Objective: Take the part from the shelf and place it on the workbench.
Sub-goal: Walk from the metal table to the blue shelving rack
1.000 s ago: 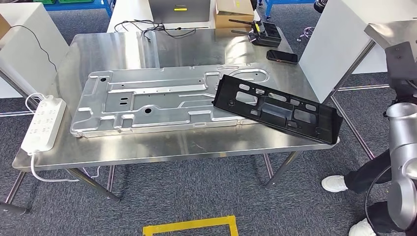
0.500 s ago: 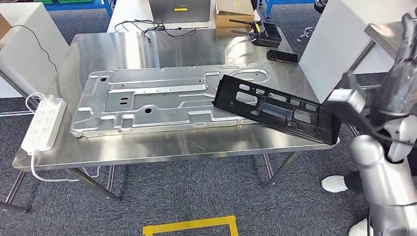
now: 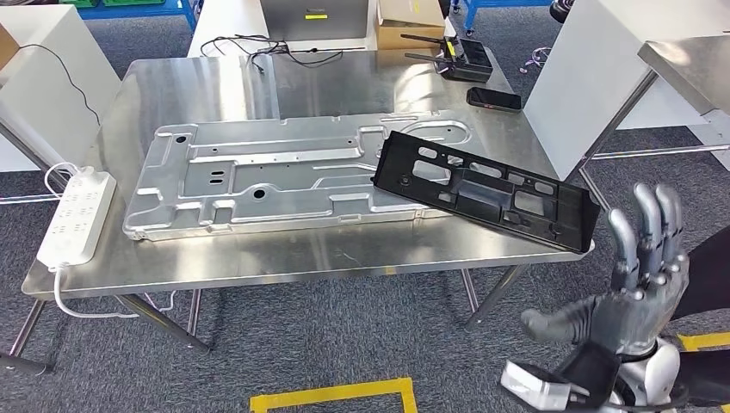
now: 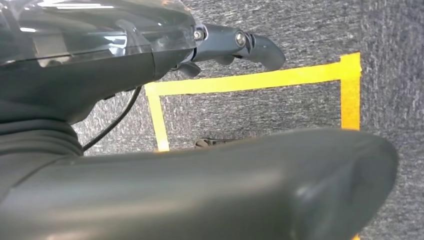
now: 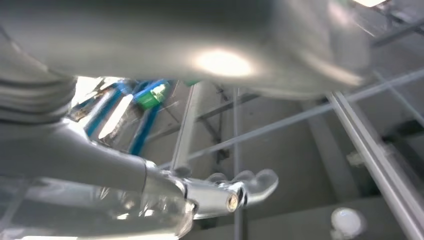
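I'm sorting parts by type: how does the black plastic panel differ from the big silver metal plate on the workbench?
The black panel is dark and matte; the silver plate is bright and reflective. The panel is smaller and narrower than the plate. The panel lies skewed, one end on the plate and the other at the table edge; the plate lies flat. Both are long, with cut-outs.

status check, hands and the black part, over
Right hand open, fingers spread, holding nothing, off the table's right side. Black part lies on the workbench, partly on the metal panel. Nothing in the way.
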You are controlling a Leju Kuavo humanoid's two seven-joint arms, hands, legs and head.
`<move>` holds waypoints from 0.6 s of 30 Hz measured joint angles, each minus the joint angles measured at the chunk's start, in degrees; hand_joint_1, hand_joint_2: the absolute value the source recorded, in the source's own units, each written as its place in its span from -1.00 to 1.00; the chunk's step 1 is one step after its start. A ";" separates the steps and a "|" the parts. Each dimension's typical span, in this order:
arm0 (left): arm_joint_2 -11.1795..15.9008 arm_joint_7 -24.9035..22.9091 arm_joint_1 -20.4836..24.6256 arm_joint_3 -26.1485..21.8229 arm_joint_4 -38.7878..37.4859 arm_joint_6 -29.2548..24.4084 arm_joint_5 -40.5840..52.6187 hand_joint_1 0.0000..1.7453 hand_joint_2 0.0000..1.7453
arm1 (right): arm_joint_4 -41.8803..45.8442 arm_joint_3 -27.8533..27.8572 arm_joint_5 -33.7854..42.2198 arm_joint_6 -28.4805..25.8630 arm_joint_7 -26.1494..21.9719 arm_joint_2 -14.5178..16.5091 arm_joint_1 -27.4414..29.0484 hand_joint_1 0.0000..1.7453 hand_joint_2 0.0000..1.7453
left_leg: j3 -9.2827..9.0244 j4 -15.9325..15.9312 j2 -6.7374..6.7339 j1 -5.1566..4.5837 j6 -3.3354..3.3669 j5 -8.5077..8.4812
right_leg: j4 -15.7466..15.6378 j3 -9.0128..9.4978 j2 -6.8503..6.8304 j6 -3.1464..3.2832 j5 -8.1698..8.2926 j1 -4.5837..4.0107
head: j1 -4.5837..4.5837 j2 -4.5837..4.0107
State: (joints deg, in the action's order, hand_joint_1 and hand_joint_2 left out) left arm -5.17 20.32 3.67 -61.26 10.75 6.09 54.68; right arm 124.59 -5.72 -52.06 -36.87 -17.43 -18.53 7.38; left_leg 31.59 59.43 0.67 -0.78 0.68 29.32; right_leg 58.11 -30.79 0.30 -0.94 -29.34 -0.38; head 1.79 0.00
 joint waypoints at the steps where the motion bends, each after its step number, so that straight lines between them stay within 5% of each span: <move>1: -0.08 -0.04 -0.05 -0.28 0.00 -0.12 -0.18 -1.00 -1.00 | 0.70 0.13 1.32 -0.02 -1.04 1.21 2.18 -1.00 -1.00 | 0.00 -0.01 0.00 0.01 0.00 0.01 | 0.00 0.00 0.00 0.02 -0.02 -0.01 | -0.04 0.00; 7: -0.38 -0.25 -0.46 -1.70 0.00 -0.88 -0.60 -1.00 -1.00 | 2.19 2.54 7.24 -0.03 -4.94 6.32 11.66 -1.00 -1.00 | -0.02 -0.02 -0.12 0.01 -0.01 0.03 | 0.00 -0.01 0.04 0.05 -0.04 -0.01 | -0.01 0.00; 18: -0.38 -0.33 -0.46 -2.95 0.00 -0.76 -0.95 -1.00 -1.00 | 2.60 4.68 8.47 -0.03 -4.90 8.44 13.46 -1.00 -1.00 | -0.17 -0.02 -0.15 0.00 -0.01 0.03 | -0.01 0.12 0.08 0.05 -0.03 -0.01 | 0.00 0.00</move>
State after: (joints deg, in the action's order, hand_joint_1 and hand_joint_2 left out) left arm -5.55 19.99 3.21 -64.21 10.75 5.33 53.73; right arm 127.19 -1.04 -43.59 -36.89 -22.34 -10.09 20.84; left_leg 31.42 59.42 0.53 -0.79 0.67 29.34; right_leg 58.10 -30.67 0.38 -0.89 -29.37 -0.39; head 1.79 0.00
